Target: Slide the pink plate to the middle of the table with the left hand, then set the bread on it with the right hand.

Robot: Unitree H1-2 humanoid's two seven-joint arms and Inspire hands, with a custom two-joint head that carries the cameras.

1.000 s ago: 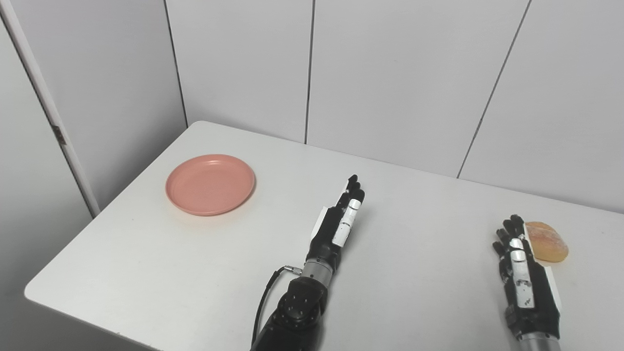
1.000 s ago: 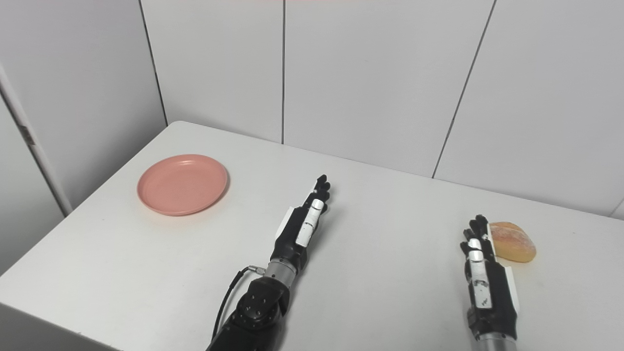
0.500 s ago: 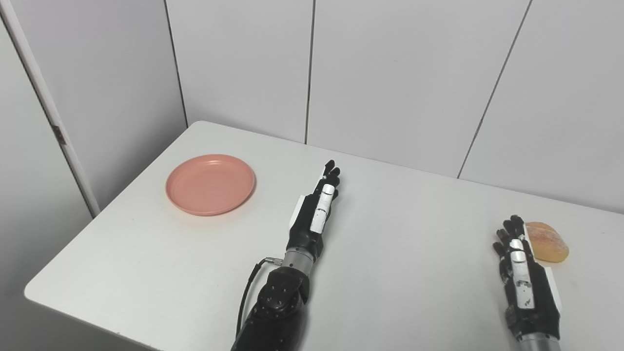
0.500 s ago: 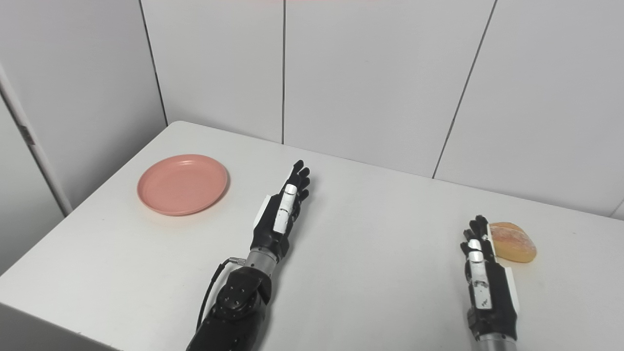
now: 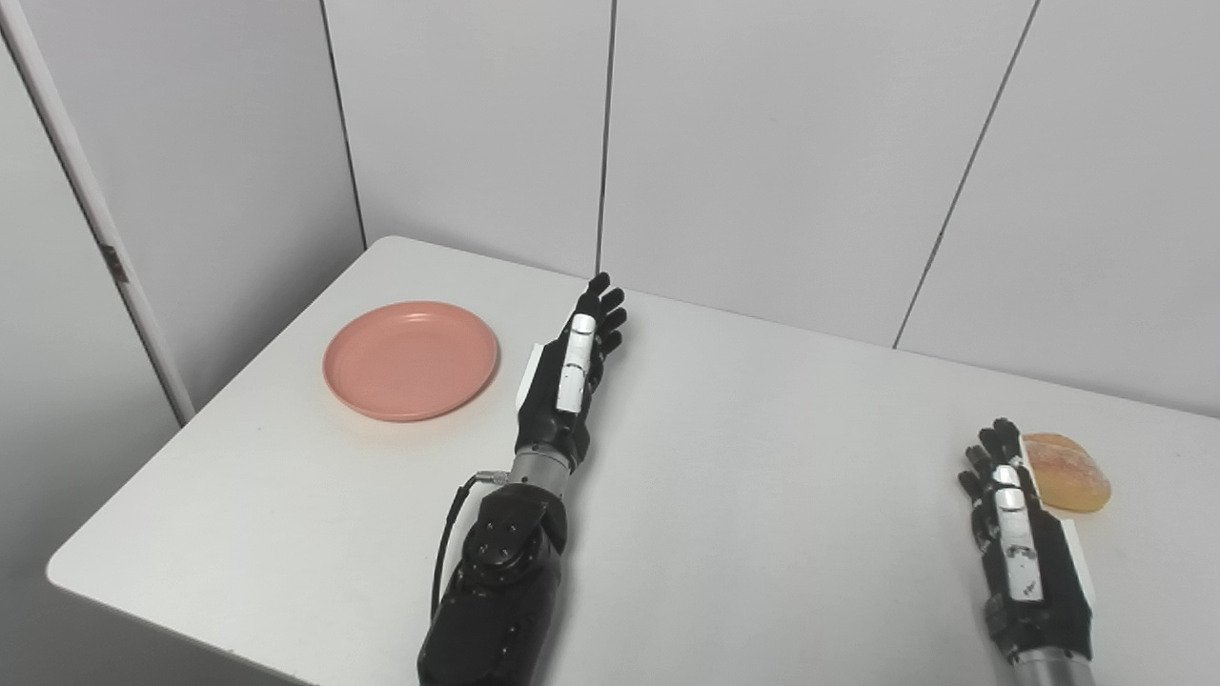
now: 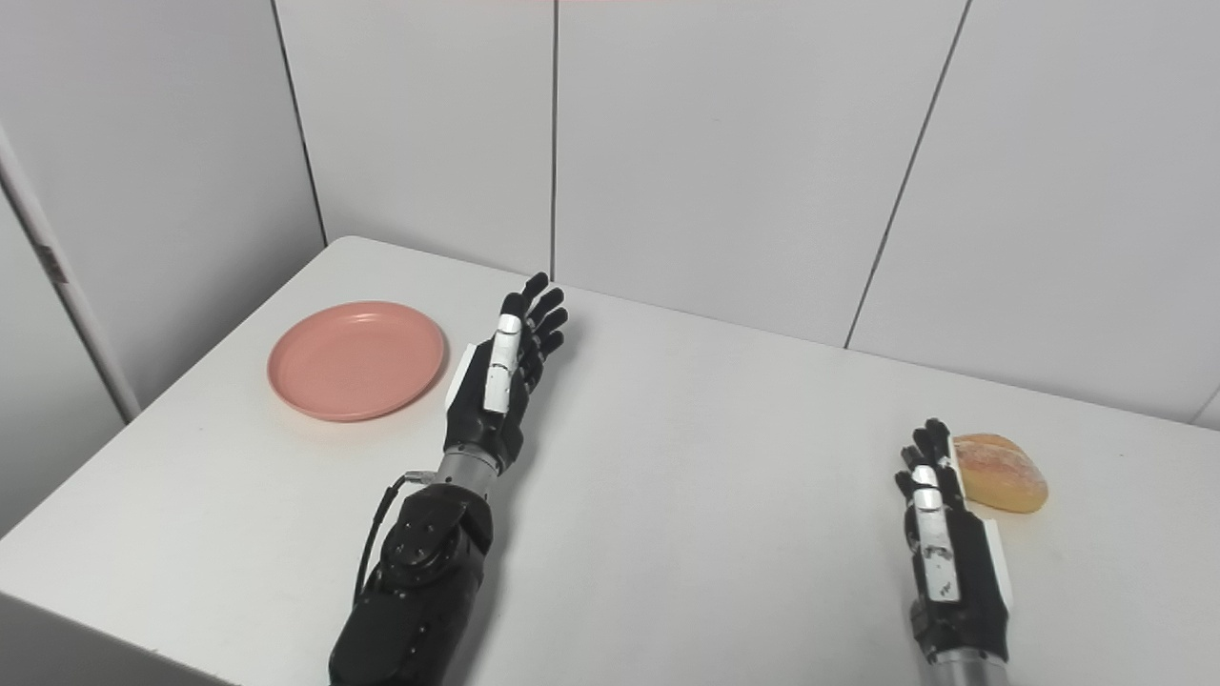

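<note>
Nothing of the task is done yet. My left hand (image 5: pixel 564 373) is open and empty, fingers stretched, just right of the pink plate (image 5: pixel 411 359), not touching it, I think. The bread (image 5: pixel 1068 473) lies just right of my right hand (image 5: pixel 1018 545), also open and empty. The table (image 5: pixel 782 448) between them shows no obstacle.

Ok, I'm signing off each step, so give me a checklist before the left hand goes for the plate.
1. Left hand empty, fingers apart: ok.
2. Left hand touching the pink plate: not ok, it is beside the plate's right rim, apart from it.
3. Plate empty: ok.
4. Middle of the table free for the slide: ok.
5. Bread on the table, not held: ok.
6. Right hand waiting beside the bread, fingers apart: ok.
</note>
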